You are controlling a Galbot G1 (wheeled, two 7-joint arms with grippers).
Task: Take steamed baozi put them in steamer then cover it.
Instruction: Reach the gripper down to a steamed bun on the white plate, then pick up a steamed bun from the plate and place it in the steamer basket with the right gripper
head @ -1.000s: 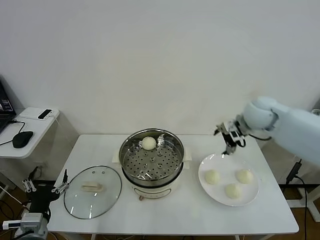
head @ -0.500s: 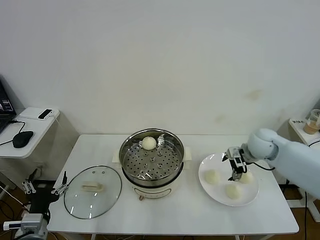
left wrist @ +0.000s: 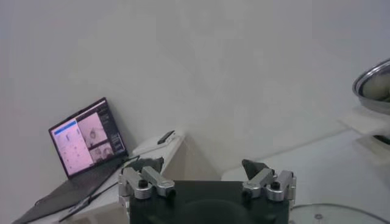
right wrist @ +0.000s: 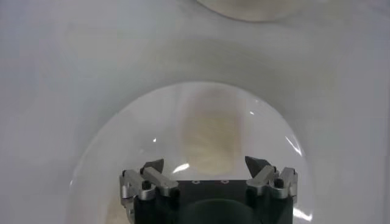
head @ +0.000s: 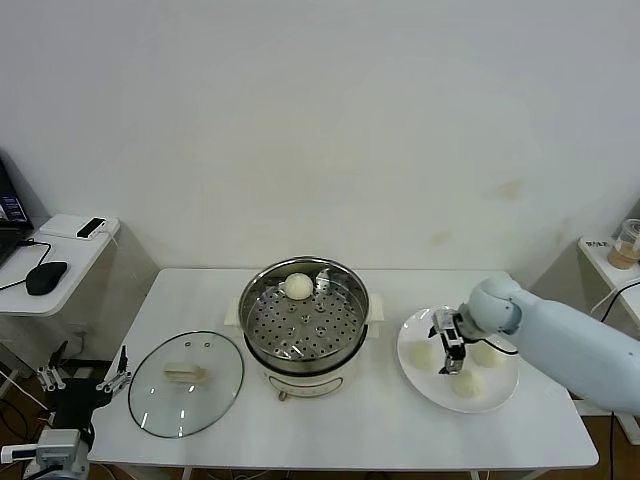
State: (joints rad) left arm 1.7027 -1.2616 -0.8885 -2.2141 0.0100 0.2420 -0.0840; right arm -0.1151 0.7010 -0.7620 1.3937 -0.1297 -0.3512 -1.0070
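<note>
One baozi (head: 298, 287) sits at the back of the holey tray inside the steamer (head: 303, 322), which stands in the middle of the white table (head: 340, 420). Three more baozi lie on the white plate (head: 490, 398) to the right of the steamer: one on the left (head: 422, 352), one at the back (head: 487, 353) and one at the front (head: 465, 384).

The right gripper (head: 448, 350) hangs just over the plate, between the left bun and the other two. Its fingers are spread wide and hold nothing.

The glass cover (head: 186, 383) lies flat on the table to the left of the steamer.

The left gripper (head: 82, 376) waits raised past the table's left edge, wide open and empty. A laptop (left wrist: 85, 146) sits on a small side table (head: 55, 250) nearby.
</note>
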